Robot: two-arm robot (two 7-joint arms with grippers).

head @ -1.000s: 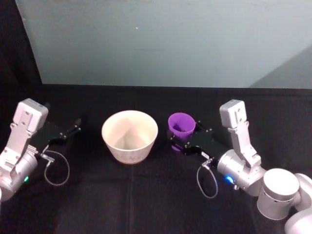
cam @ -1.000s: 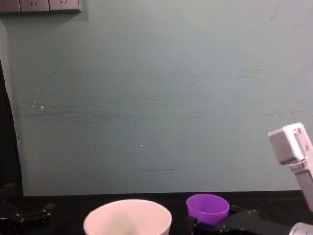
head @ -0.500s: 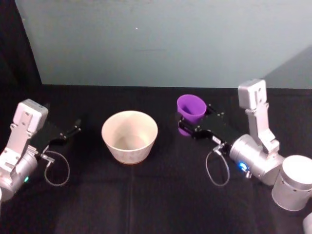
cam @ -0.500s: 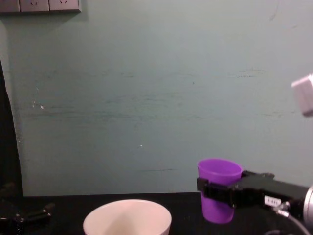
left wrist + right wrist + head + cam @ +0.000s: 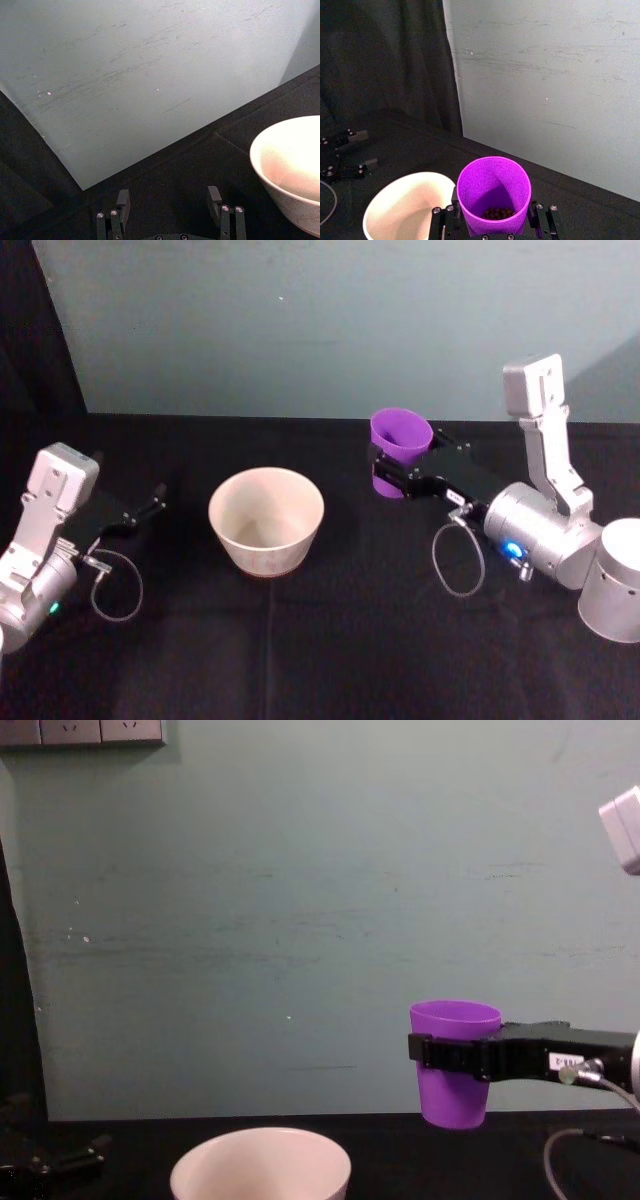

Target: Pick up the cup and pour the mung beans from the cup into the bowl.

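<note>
My right gripper is shut on the purple cup, which it holds upright in the air to the right of the bowl. From the chest, the cup hangs well above the table with black fingers clamped round its middle. Dark mung beans lie in the bottom of the cup. The cream-white bowl stands on the black table. My left gripper rests low at the left, open, apart from the bowl.
A pale teal wall closes off the back of the black table. A dark curtain hangs at the left. Loose cables loop beneath both wrists.
The right gripper has lifted the cup from table level beside the bowl up into the air and a little to the right. The left arm and the bowl have not moved.
</note>
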